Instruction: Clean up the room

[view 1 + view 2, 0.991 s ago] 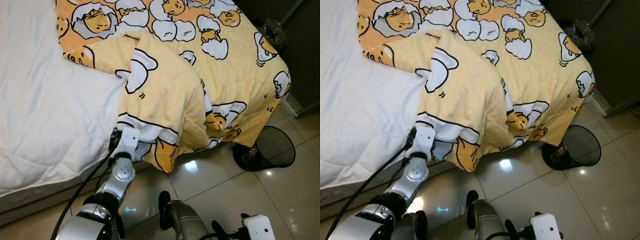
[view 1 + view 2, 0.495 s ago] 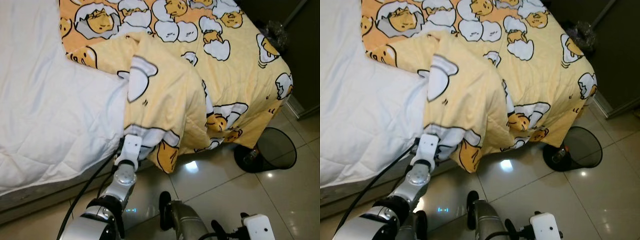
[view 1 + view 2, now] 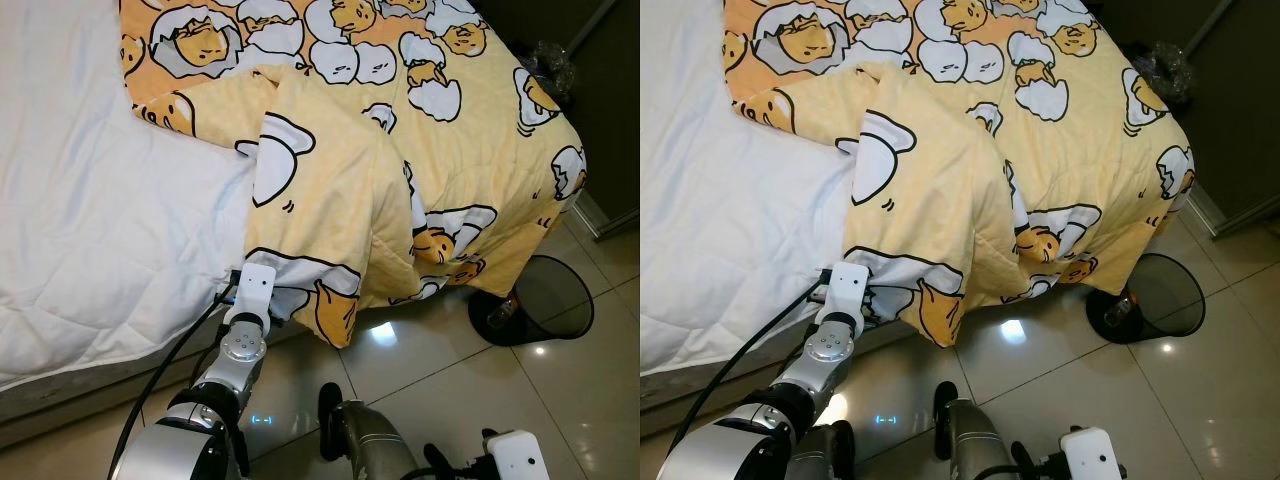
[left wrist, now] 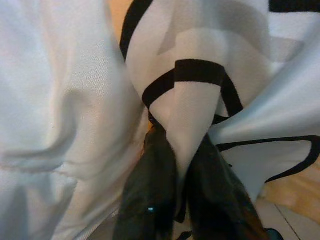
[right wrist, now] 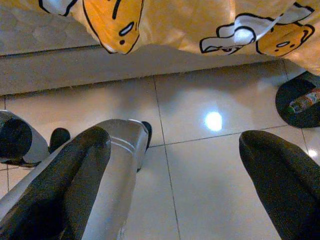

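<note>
A yellow cartoon-print blanket lies bunched over the right part of the bed, its folded edge hanging down the bed's side. My left gripper reaches up to that hanging edge. In the left wrist view its black fingers are shut on a fold of the blanket. The white mattress cover lies bare on the left. My right gripper hangs low over the tiled floor, open, with nothing between its fingers.
A black mesh waste bin with a bottle in it stands on the glossy tile floor at the bed's right corner. A dark cabinet rises at the far right. My own legs are below.
The left gripper moved down and closed on the blanket edge; the blanket's fold shifted a little with it. The view moved slightly.
</note>
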You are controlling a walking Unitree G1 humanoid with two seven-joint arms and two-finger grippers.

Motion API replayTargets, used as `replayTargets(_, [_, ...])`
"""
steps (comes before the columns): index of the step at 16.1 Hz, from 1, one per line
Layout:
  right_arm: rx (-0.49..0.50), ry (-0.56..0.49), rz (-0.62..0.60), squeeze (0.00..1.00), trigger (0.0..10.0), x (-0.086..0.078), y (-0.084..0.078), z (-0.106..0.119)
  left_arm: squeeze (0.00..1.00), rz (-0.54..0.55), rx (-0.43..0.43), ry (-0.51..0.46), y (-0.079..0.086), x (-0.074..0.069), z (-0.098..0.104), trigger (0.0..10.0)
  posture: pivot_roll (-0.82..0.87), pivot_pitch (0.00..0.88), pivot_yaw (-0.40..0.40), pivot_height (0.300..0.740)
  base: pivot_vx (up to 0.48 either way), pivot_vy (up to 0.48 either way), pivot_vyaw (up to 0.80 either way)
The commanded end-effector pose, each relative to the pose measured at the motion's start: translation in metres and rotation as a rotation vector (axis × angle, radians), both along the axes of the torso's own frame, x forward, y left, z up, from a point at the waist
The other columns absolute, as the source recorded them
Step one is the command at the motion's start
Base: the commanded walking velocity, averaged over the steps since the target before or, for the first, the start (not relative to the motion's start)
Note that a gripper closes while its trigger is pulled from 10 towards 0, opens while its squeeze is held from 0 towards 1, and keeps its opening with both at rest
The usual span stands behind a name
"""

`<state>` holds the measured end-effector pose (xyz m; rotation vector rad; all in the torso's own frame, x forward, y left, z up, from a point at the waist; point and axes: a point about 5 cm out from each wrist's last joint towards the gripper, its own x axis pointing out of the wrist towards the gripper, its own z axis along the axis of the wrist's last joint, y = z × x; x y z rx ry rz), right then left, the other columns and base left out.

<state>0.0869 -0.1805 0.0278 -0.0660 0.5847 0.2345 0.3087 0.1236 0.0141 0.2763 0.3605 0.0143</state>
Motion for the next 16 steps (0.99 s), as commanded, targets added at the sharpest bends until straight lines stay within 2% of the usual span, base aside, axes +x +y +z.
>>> replayTargets(1, [-0.02,0.036,-0.017,0.0,10.0,-0.005,-0.009,-0.005,0.0,-0.057,-0.001,0.023,-0.009,-0.004,-0.004,0.0,-0.18,0.244,-0.137,0.74,0.0,0.0,0.0])
replayTargets(3, [-0.022,0.035,-0.017,0.0,10.0,-0.001,-0.008,-0.009,0.0,-0.087,0.0,0.041,-0.01,-0.01,-0.011,0.0,-0.18,0.221,-0.13,0.74,0.0,0.0,0.0])
replayTargets(5, [-0.019,0.026,-0.003,0.0,10.0,0.015,-0.007,-0.018,0.0,-0.125,-0.012,0.113,-0.007,-0.03,-0.03,0.0,-0.13,0.147,-0.111,0.74,0.0,0.0,0.0])
replayTargets(6, [-0.018,0.025,0.006,0.0,10.0,0.022,-0.006,-0.022,0.0,-0.141,-0.024,0.139,-0.007,-0.036,-0.035,0.0,-0.11,0.114,-0.106,0.74,0.0,0.0,0.0])
replayTargets(7, [-0.017,0.022,0.014,0.0,10.0,0.035,-0.004,-0.027,0.0,-0.164,-0.048,0.186,-0.007,-0.048,-0.045,0.0,-0.09,0.073,-0.098,0.74,0.0,0.0,0.0])
replayTargets(9, [-0.018,0.005,0.023,0.0,10.0,0.059,-0.001,-0.036,0.0,-0.22,-0.078,0.25,-0.008,-0.062,-0.055,0.0,-0.04,0.0,-0.078,0.74,0.0,0.0,0.0])
replayTargets(10, [-0.011,-0.015,0.017,0.0,10.0,0.072,0.0,-0.037,0.0,-0.256,-0.054,0.278,-0.007,-0.068,-0.06,0.0,-0.03,0.0,-0.074,0.74,0.0,0.0,0.0])
replayTargets(11, [0.0,-0.047,0.005,0.0,10.0,0.091,0.001,-0.036,0.0,-0.266,-0.01,0.27,-0.002,-0.067,-0.059,10.0,0.0,0.0,-0.057,0.74,0.0,0.0,0.0])
replayTargets(14, [0.009,-0.106,-0.018,0.0,10.0,0.121,0.001,-0.032,0.0,-0.28,0.005,0.237,0.005,-0.057,-0.052,10.0,0.01,0.0,-0.043,0.74,0.0,0.0,0.0])
replayTargets(16, [0.009,-0.128,-0.01,0.0,10.0,0.131,0.004,-0.033,0.0,-0.249,-0.038,0.223,0.009,-0.05,-0.047,10.0,0.01,0.0,-0.035,0.74,-0.169,0.0,0.0])
